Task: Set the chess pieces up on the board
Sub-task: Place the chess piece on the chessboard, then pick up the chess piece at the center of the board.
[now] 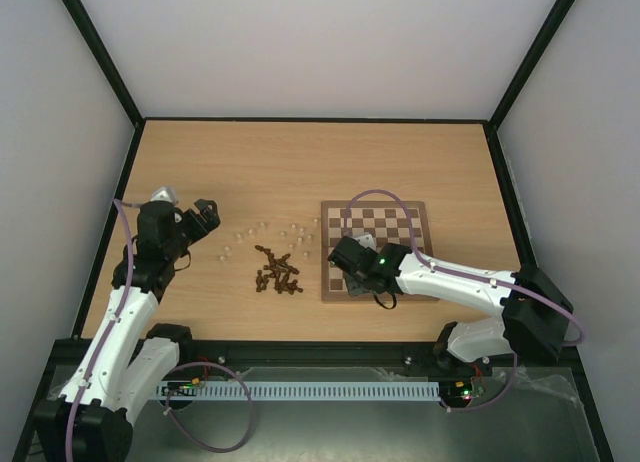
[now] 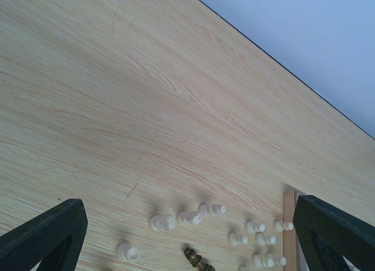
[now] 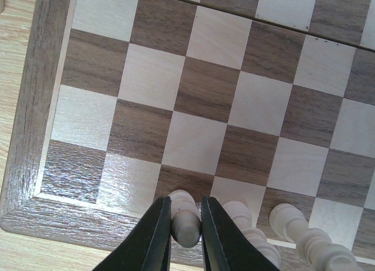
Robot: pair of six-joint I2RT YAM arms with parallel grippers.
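The board point(image 1: 400, 222) lies right of centre on the table. My right gripper point(image 1: 345, 254) hovers over its near left corner. In the right wrist view that gripper point(image 3: 186, 209) is shut on a cream chess piece point(image 3: 186, 225), held over a dark square in the board's point(image 3: 205, 89) near row. Two more cream pieces point(image 3: 243, 218) point(image 3: 293, 224) stand just to its right. Loose cream pieces point(image 1: 262, 225) and a heap of dark pieces point(image 1: 277, 272) lie on the table left of the board. My left gripper point(image 1: 205, 220) is open above bare wood, left of those pieces.
In the left wrist view, the open left gripper point(image 2: 187, 224) frames several cream pieces point(image 2: 193, 217), one dark piece point(image 2: 196, 258) and the board's edge point(image 2: 289, 236). Black frame rails and pale walls border the table.
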